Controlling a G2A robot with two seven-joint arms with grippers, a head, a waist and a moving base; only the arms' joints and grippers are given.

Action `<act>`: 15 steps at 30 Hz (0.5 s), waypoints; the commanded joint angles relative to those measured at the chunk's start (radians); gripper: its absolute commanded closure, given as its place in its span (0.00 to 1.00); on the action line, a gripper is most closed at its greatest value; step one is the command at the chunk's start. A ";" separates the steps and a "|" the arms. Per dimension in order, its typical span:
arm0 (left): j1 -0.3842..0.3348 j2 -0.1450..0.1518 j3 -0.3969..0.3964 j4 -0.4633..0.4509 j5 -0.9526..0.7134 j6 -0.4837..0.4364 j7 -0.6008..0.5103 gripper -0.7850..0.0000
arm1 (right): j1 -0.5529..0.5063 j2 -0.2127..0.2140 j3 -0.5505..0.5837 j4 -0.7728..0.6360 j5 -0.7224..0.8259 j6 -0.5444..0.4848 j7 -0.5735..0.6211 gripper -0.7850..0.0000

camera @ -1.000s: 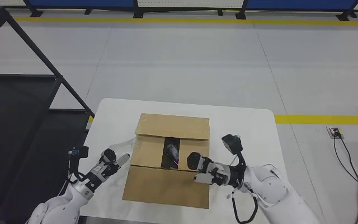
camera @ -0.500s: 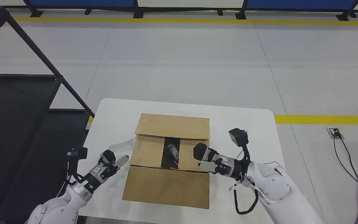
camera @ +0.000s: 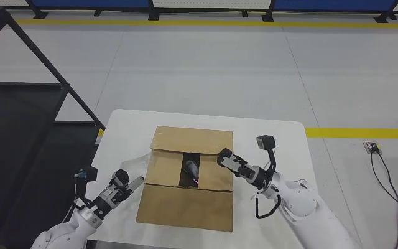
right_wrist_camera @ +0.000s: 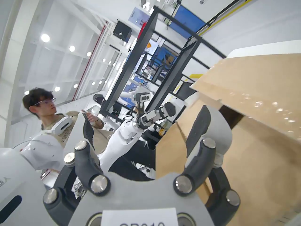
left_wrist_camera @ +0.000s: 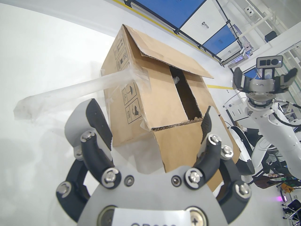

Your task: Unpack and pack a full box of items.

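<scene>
Well, at the left one left gripper [camera: 122, 184] hangs over the white table [camera: 273, 134], just beside the box's left wall. Its two black-padded jaws are spread wide with nothing between them. One strip of clear, crinkled tape [left_wrist_camera: 70, 90] sticks out from that wall, one end stuck to the cardboard and the other reaching out over the tabletop.

One rectangular box [camera: 186, 187] of brown corrugated cardboard stands in the middle of the table. It has four top flaps. The near one is opened outward, the far one leans inward over the box top, and the left and right ones lie across the top with one narrow dark slot [camera: 190, 169] between them. One pale, rounded item [camera: 191, 167] shows in the slot, possibly a bottle; it is too small to tell.

One right gripper [camera: 225, 157] sits at the far corner of the right flap, jaws apart and empty. Whether it touches the cardboard I cannot tell.
</scene>
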 commanded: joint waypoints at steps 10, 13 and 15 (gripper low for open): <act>0.006 0.003 -0.002 -0.004 0.001 -0.007 -0.004 0.00 | 0.020 -0.009 -0.004 0.033 -0.042 0.028 -0.077 0.00; 0.006 0.003 -0.002 -0.004 0.001 -0.007 -0.004 0.00 | 0.020 -0.009 -0.004 0.033 -0.042 0.028 -0.077 0.00; 0.006 0.003 -0.002 -0.004 0.001 -0.007 -0.004 0.00 | 0.017 -0.011 -0.005 0.042 -0.049 0.074 -0.089 0.00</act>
